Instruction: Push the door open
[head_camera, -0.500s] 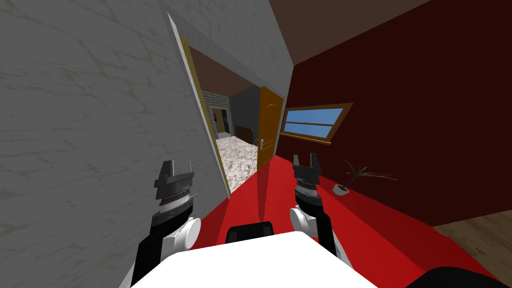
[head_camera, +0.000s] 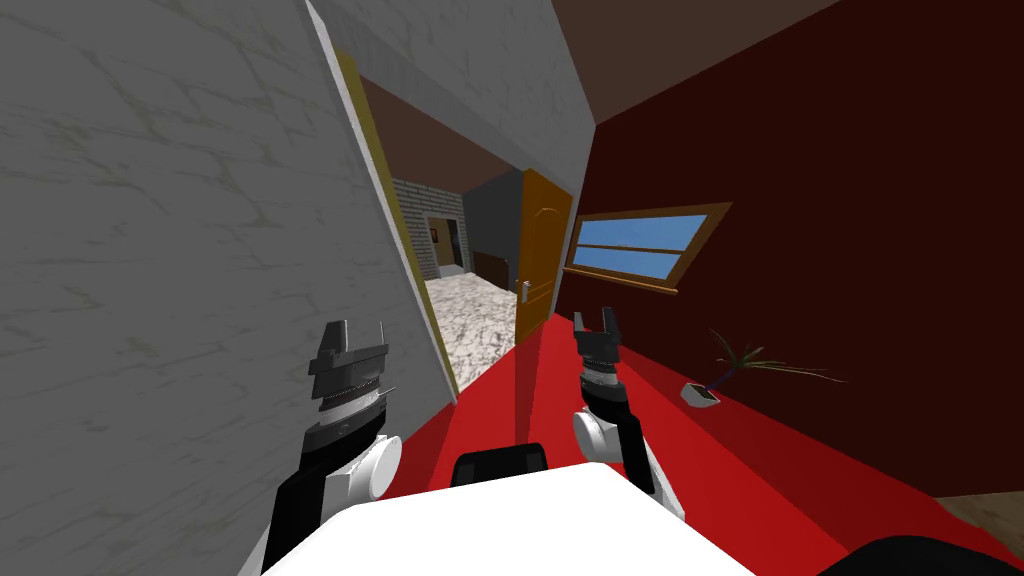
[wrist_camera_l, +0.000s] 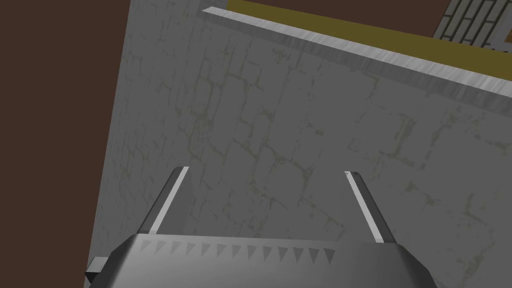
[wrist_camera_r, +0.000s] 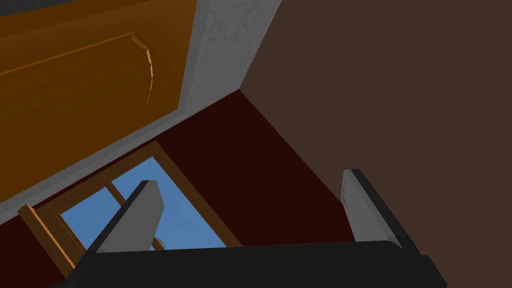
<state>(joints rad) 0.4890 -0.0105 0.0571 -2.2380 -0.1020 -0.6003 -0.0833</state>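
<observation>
An orange-brown panelled door (head_camera: 540, 250) with a small metal handle (head_camera: 523, 289) stands swung open at the far side of a doorway with a grey frame (head_camera: 385, 210). Its upper panel (wrist_camera_r: 75, 75) shows ahead of my right hand. My right gripper (head_camera: 595, 322) is open, held up over the red floor a little short of the door and to its right. My left gripper (head_camera: 355, 335) is open too and points at the grey marbled wall (wrist_camera_l: 300, 150) beside the doorway, close to it.
A red floor (head_camera: 560, 400) runs to the doorway. A dark red wall with a wood-framed window (head_camera: 640, 245) is on the right, and a potted plant (head_camera: 715, 385) stands at its foot. Beyond the doorway lie a pale marbled floor (head_camera: 480, 320) and a brick wall (head_camera: 415, 230).
The whole head view has shifted, so I have moved slightly forward. My right gripper has moved forward and a little left toward the door. The left arm has held still.
</observation>
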